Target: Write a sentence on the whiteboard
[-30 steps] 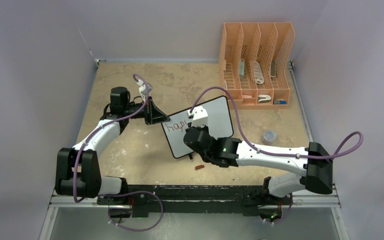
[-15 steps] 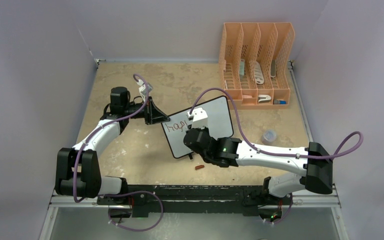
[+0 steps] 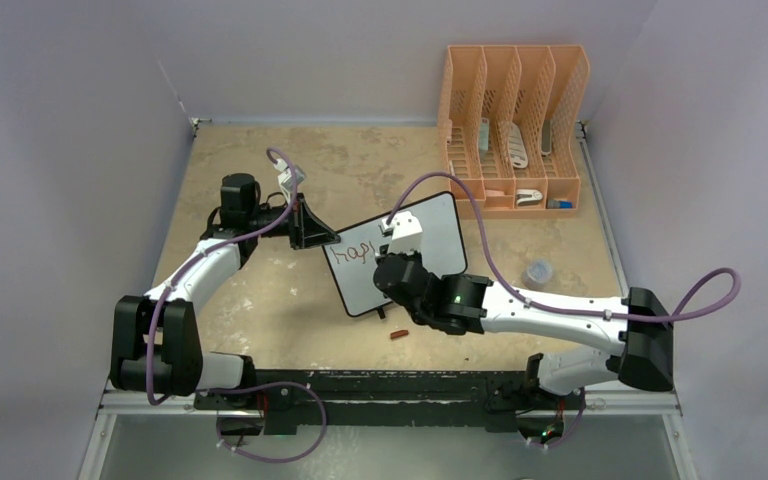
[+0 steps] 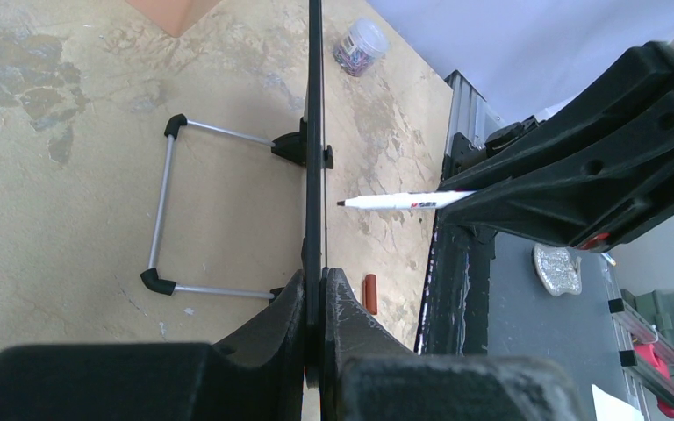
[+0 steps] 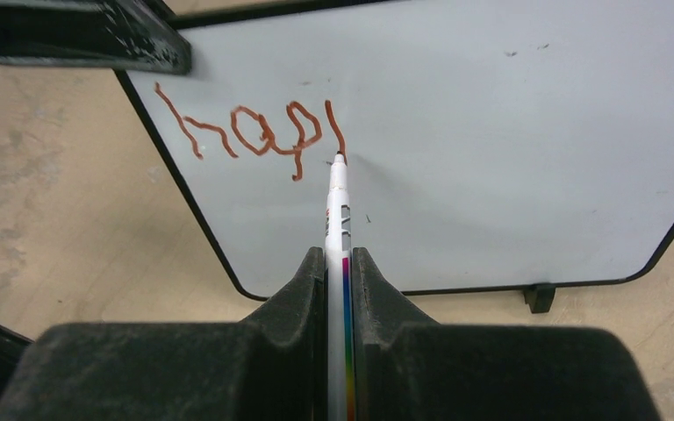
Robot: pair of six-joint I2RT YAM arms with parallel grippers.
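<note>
- Holding the whiteboard (image 3: 440, 238) by its edge, your left gripper (image 4: 314, 285) is squeezed tight on it.
- Your right gripper (image 5: 340, 263) is pinched on a pen (image 5: 337, 202).
- The pen tip is just off the board at the end of the red-brown letters (image 5: 246, 132), "hap" and one more stroke.
- The board stands near the middle of the table (image 3: 250, 300), with a red cap (image 3: 398, 335) lying close by.

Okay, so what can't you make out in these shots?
Right wrist view: rear of the marker, hidden inside the right gripper and cut off by the bottom edge.
Left wrist view: the whiteboard is edge-on, so no writing shows.
Top view: the right arm covers the marker and the middle of the whiteboard.
</note>
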